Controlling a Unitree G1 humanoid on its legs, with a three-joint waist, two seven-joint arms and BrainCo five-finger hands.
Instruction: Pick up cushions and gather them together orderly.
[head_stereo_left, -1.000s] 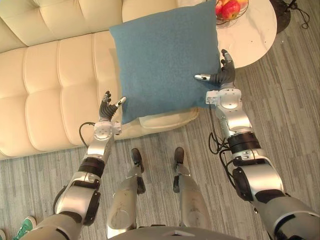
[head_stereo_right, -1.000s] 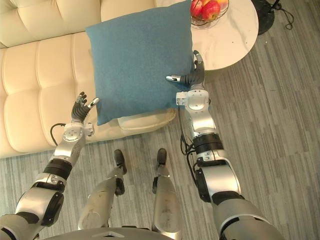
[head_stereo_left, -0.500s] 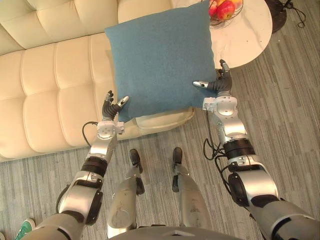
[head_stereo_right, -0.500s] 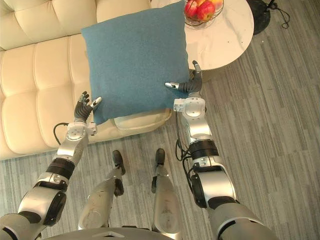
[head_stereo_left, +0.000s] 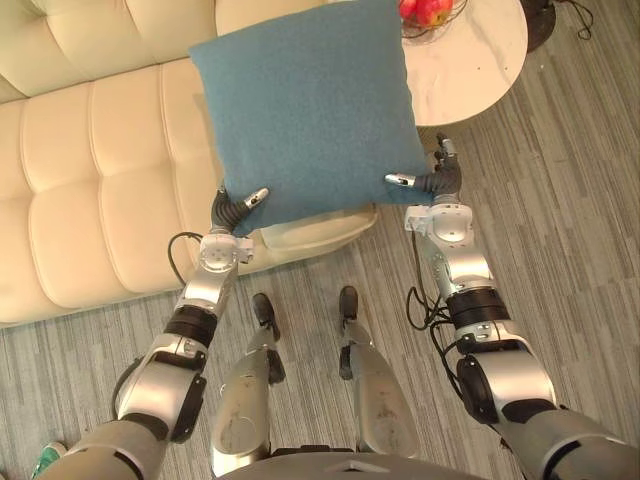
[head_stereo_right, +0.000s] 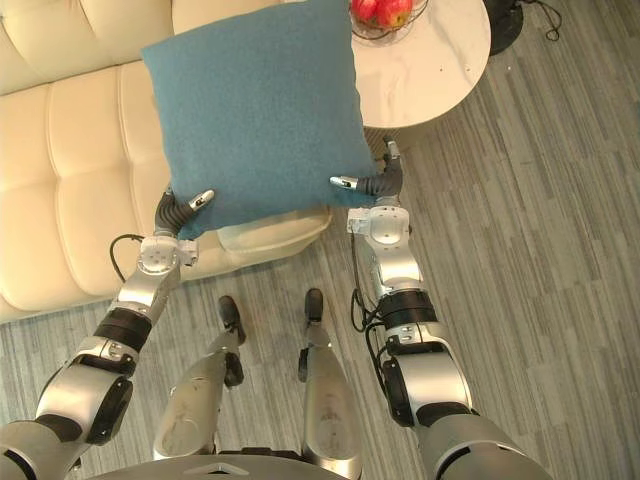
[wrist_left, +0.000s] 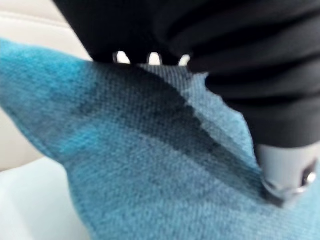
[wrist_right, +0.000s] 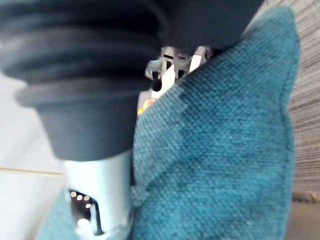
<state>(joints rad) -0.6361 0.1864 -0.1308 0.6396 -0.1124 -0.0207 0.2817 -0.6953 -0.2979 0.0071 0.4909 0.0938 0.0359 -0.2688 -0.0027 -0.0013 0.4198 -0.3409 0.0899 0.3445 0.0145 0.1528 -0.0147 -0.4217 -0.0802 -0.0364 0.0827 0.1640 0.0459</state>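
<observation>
Left eye view, starting nearest you: your two arms reach forward over the grey plank floor (head_stereo_left: 570, 230), and each hand has hold of a bottom corner of the blue cushion (head_stereo_left: 305, 105).

Your left hand (head_stereo_left: 232, 212) is at the cushion's lower left corner. Its thumb lies across the front of the fabric and its fingers go behind, so the corner is pinched between them. The left wrist view agrees: the blue weave runs right up under the dark cover, with the thumb pressed onto it.

Your right hand (head_stereo_left: 438, 184) is at the lower right corner. Its thumb is also laid on the front face, pointing inward. One finger stands straight up along the cushion's side edge, and the others are tucked behind the fabric. In the right wrist view the corner is bunched between the thumb and the fingers.

The blue cushion is held up between the two hands, facing you flat and spread wide. It is slightly tilted, with the left corner lower than the right.

Just past its bottom edge a cream cushion (head_stereo_left: 315, 228) lies on the front lip of the seat. The blue one overlaps it in view, and you cannot tell whether they touch.

Behind both runs the cream tufted sofa (head_stereo_left: 90, 180), stretching off to your left.

Farther to the right, beside the sofa's end, stands a round white table (head_stereo_left: 470, 60). A bowl of red apples (head_stereo_left: 428, 12) sits on its far side.
</observation>
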